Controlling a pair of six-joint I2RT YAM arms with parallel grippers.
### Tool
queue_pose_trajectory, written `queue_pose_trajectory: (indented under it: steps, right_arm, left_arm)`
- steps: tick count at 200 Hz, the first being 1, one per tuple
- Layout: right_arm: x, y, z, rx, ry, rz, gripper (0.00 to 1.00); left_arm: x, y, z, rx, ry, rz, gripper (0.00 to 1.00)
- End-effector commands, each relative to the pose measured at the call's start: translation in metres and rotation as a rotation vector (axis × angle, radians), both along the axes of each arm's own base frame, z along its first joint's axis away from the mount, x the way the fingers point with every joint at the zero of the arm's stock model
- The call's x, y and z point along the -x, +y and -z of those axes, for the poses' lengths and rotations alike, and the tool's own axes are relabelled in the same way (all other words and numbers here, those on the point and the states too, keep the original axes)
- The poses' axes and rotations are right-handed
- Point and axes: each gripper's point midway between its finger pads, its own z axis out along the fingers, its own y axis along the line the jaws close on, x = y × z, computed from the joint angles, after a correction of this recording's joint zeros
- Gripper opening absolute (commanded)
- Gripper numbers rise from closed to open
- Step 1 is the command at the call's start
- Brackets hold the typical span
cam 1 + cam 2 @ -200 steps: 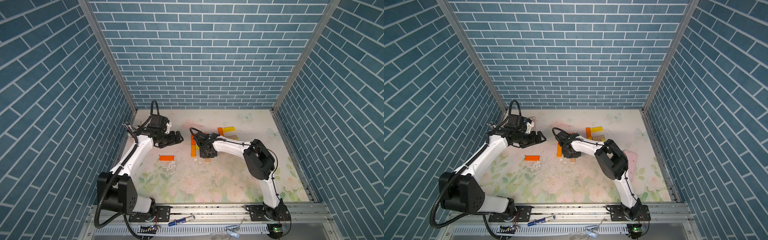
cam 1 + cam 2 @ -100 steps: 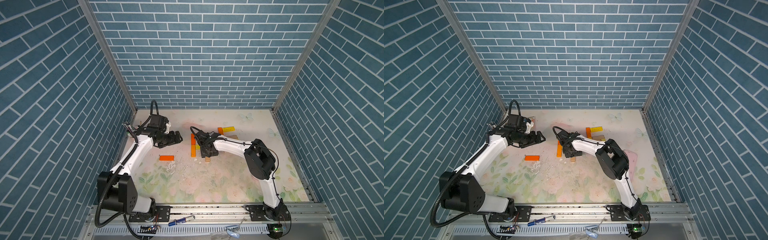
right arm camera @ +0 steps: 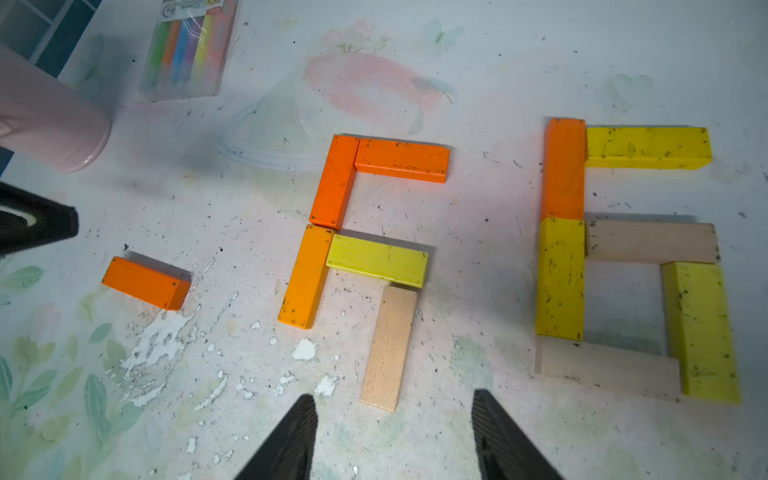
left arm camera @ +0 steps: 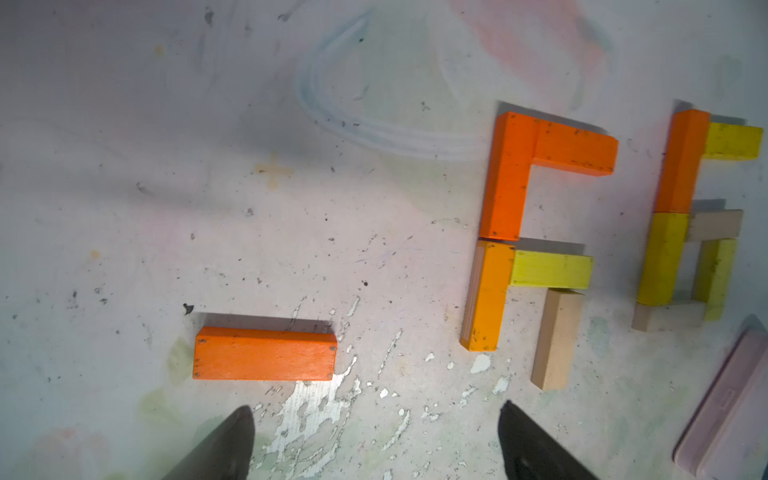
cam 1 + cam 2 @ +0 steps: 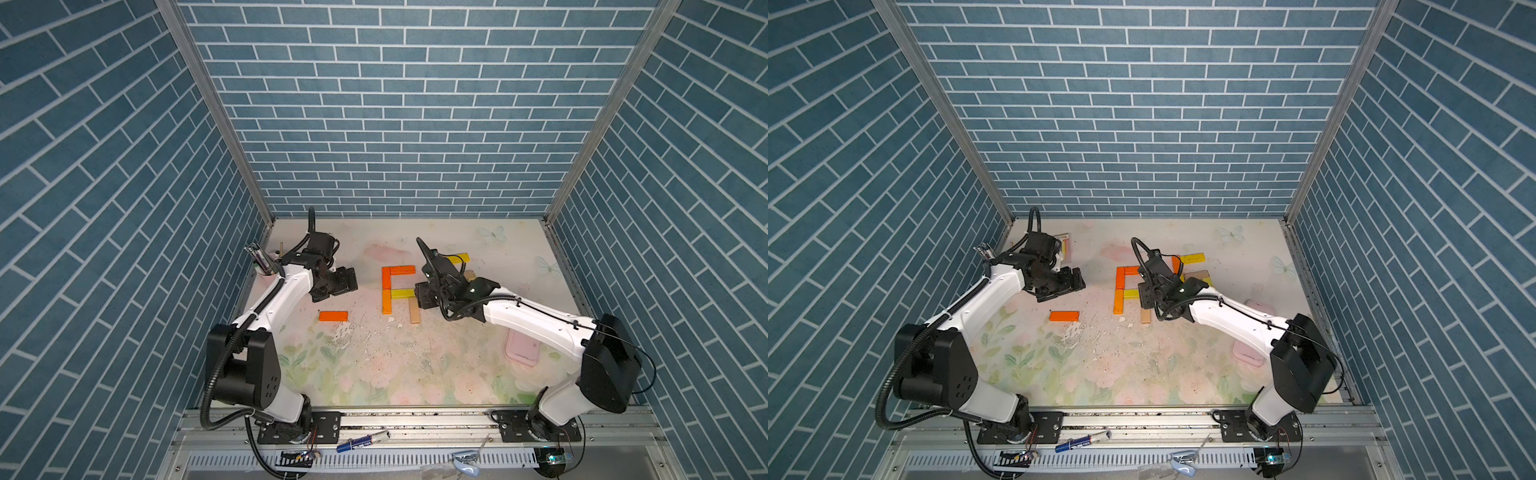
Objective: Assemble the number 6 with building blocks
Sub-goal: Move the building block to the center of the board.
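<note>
Backed off and sprung apart since a second ago, the right pincer (image 5: 424, 296) now holds nothing, rising well above the plain tan wooden bar (image 3: 388, 347) that forms the loop's second upright. Five bars of the new squared 6 (image 3: 376, 266) lie joined on the flowered bench (image 5: 374, 374); only the bottom bar is missing, likely the loose orange wooden bar (image 4: 264, 353), lying apart with bare bench all round. Near it the left pincer (image 4: 375, 407) hangs wide and empty. A finished six-bar 6 (image 3: 561, 274) sits clear alongside; the tan bar's foot reaches lower than its neighbour's.
</note>
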Motion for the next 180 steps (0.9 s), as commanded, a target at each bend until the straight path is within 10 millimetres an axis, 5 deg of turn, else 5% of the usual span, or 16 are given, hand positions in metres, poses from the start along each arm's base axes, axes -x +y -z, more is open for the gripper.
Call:
queue_pose_trajectory:
  steps: [1,46,180]
  right_arm:
    - [0.002,-0.005,-0.003,-0.018,-0.067,-0.036,0.64]
    - [0.014,-0.007,0.003,-0.046,-0.078,-0.089,0.68]
    - [0.025,-0.013,0.015,-0.030,-0.092,-0.155,0.73]
  left_arm:
    - [0.014,0.016,0.023,-0.071,0.087,-0.099,0.92]
    - [0.023,0.024,0.051,-0.103,0.137,-0.158,0.94]
    - [0.018,0.042,0.073,-0.236,0.201,0.124,0.98]
